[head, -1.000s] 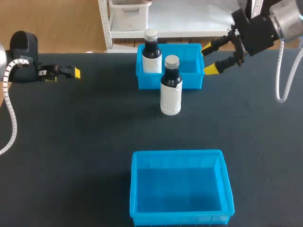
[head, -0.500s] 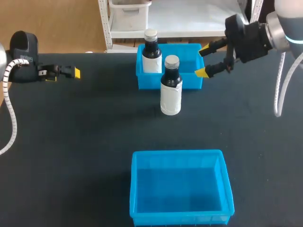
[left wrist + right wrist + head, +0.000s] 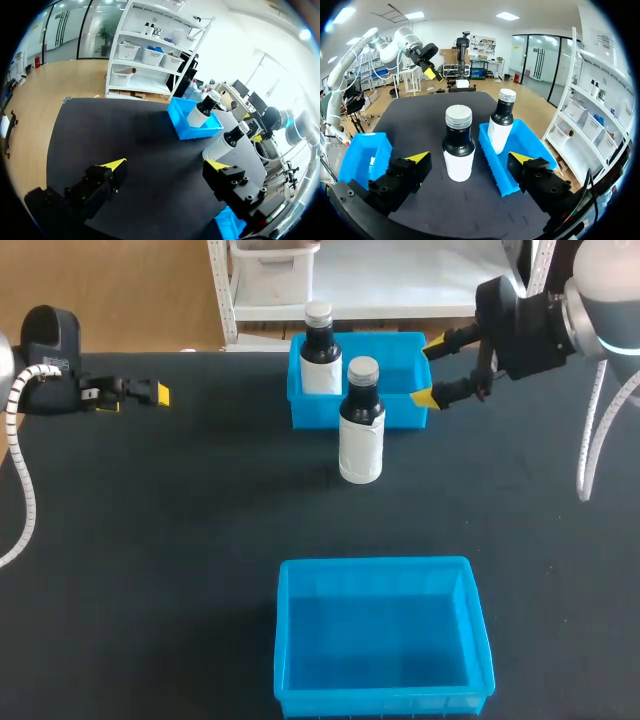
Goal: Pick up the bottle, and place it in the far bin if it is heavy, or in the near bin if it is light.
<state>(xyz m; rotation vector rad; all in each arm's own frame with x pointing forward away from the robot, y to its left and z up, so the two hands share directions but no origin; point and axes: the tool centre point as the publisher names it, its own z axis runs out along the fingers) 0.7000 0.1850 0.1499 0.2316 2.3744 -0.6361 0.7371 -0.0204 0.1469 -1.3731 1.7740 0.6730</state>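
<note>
Gaping wide, right pincer (image 3: 430,370) hangs empty near bottle (image 3: 361,430)

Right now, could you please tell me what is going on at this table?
The right gripper is open beside the far bin, facing the bottle on the table, which is not yet gripped. That bottle stands just in front of the far bin, which already holds another bottle. The near bin has no bottle. The left gripper, also open, is off at the table's left, holding nothing.
</note>
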